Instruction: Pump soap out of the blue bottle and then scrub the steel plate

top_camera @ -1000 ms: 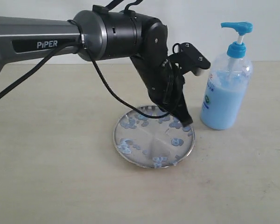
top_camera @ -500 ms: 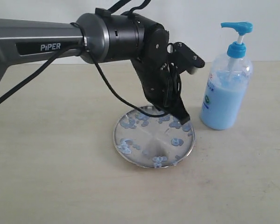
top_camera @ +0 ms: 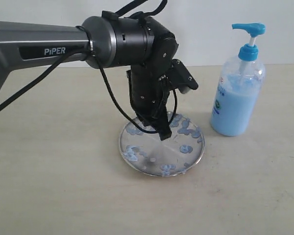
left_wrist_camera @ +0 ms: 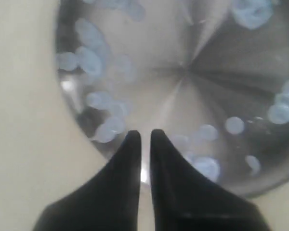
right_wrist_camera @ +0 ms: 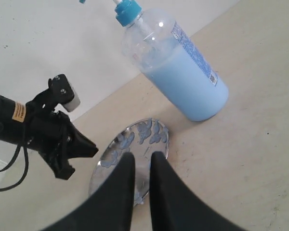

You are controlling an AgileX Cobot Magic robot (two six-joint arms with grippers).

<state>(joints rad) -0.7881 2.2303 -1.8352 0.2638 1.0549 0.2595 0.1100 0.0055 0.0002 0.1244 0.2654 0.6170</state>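
The steel plate (top_camera: 154, 147) lies flat on the table, dotted with soap blobs (top_camera: 184, 149). My left gripper (top_camera: 163, 135) points down onto the plate's middle. In the left wrist view its black fingertips (left_wrist_camera: 144, 135) are shut with only a slit between them and hold nothing; they sit over the plate (left_wrist_camera: 183, 72) near its rim, among pale soap blobs (left_wrist_camera: 89, 60). The blue bottle (top_camera: 236, 105) stands upright just right of the plate, untouched. My right gripper (right_wrist_camera: 140, 158) hangs shut and empty off to the side of the plate, with the bottle (right_wrist_camera: 188, 82) beyond it.
The beige table (top_camera: 54, 186) ends at a white wall (top_camera: 206, 29) behind. The left arm's grey tube (top_camera: 34, 46) and its black cable (top_camera: 112, 100) cross the left half of the scene. The right arm does not show in the exterior view.
The left gripper has slid from the plate's far right rim, close to the bottle, leftward to the plate's middle, and its wrist has turned. Bottle and plate stay put.
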